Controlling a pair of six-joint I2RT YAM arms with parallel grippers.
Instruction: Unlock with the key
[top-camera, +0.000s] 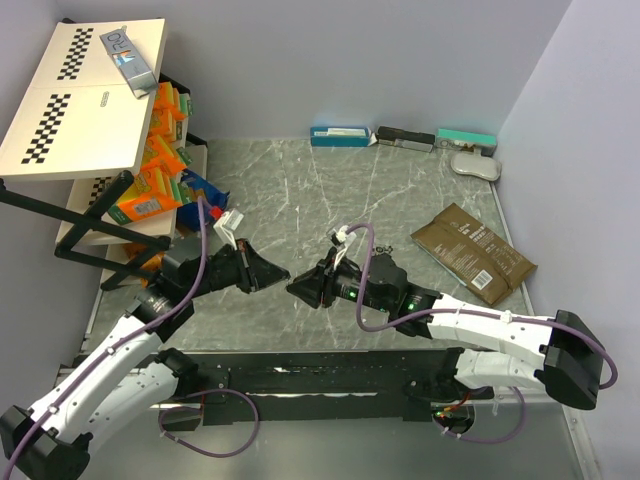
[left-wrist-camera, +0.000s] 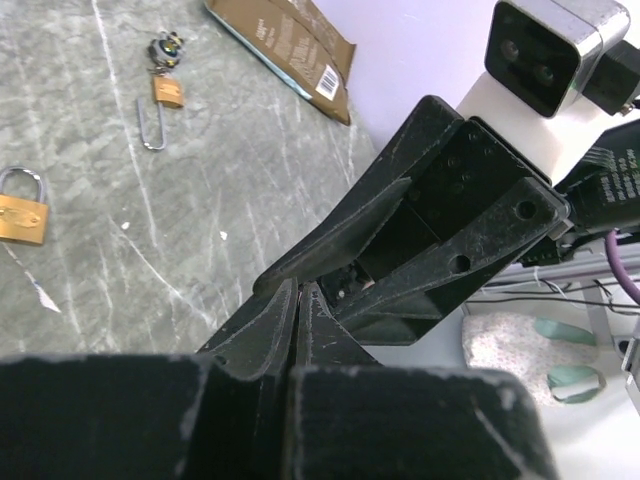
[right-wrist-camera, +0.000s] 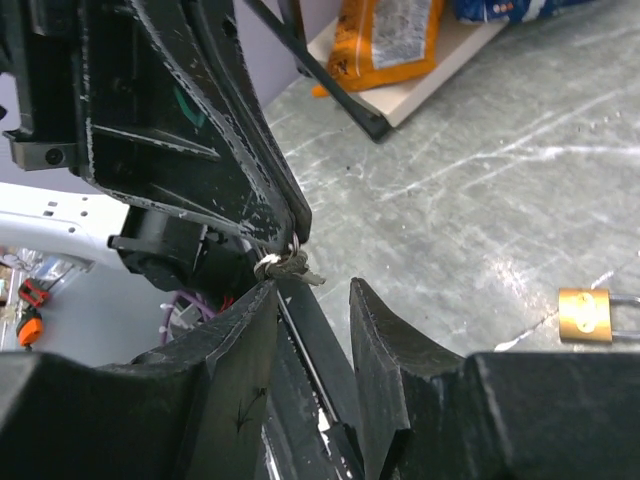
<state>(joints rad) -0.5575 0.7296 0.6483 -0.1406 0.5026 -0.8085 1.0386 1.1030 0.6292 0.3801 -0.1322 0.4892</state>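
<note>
Left hand (left-wrist-camera: 298, 298): fingers pressed together on small silver key (right-wrist-camera: 293, 267), held above grey marbled table (right-wrist-camera: 470, 190).
Right hand (right-wrist-camera: 312, 292): fingers parted, tips just beside the key, gripping nothing.
Brass padlock (right-wrist-camera: 585, 315): lying flat on the table, apart from both hands.

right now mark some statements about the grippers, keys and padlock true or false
1. The left gripper is shut on a small bunch of keys. True.
2. The right gripper is open, tip to tip with the left one. True.
3. The brass padlock is held in the right gripper. False: it lies on the table, apart from both grippers.
4. The brown packet sits on the shelf. False: it lies flat on the table.
</note>
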